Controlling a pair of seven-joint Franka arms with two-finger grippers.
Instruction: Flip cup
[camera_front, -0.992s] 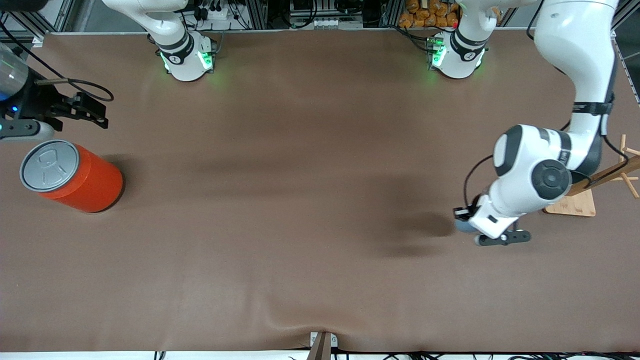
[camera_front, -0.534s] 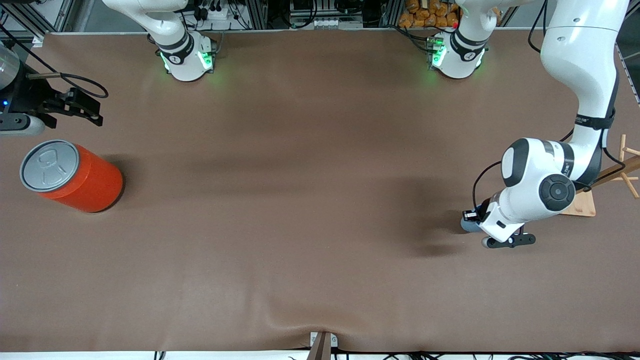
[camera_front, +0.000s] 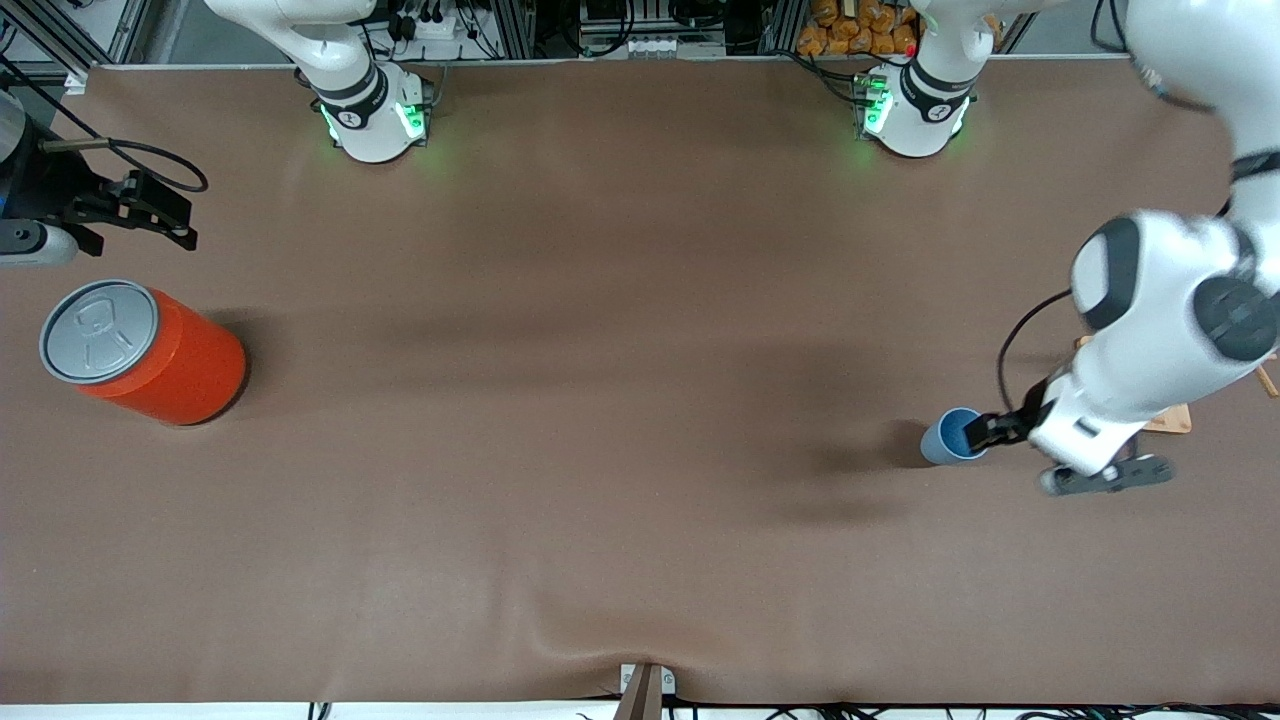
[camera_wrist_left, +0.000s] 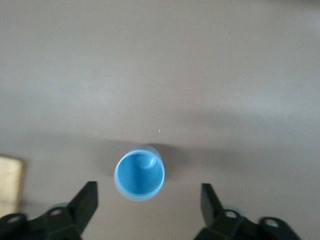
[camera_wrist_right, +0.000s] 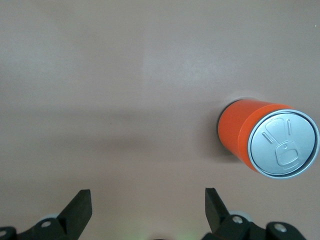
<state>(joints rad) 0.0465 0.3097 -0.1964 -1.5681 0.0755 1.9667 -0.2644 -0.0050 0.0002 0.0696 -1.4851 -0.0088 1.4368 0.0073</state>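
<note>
From the front, the cup (camera_front: 952, 436) stands mouth-up on the brown tabletop (camera_front: 600, 400) toward the left arm's end, at about four o'clock from the table's middle. The left gripper (camera_front: 985, 430) is well above the tabletop at the cup's three o'clock, its fingers clear of the rim. A wooden stand (camera_front: 1168, 418) shows partly under that arm. At the right arm's end, around nine o'clock, an orange can (camera_front: 150, 352) stands upright, with the right gripper (camera_front: 150, 215) waiting above the tabletop at the can's twelve o'clock.

In the left wrist view, the cup (camera_wrist_left: 139, 175) is upright with its darker inside showing, sitting well below the spread fingers (camera_wrist_left: 85, 202) of the left gripper (camera_wrist_left: 150, 197), clear gap on each side, nothing held.

In the right wrist view, the right gripper (camera_wrist_right: 147, 202) is spread wide over bare tabletop, the can (camera_wrist_right: 267, 140) well off to one side.

The cup looks flipped already. I'd judge there's little risk now of the fingers, well above the light cup, clipping it and knocking it over.
</note>
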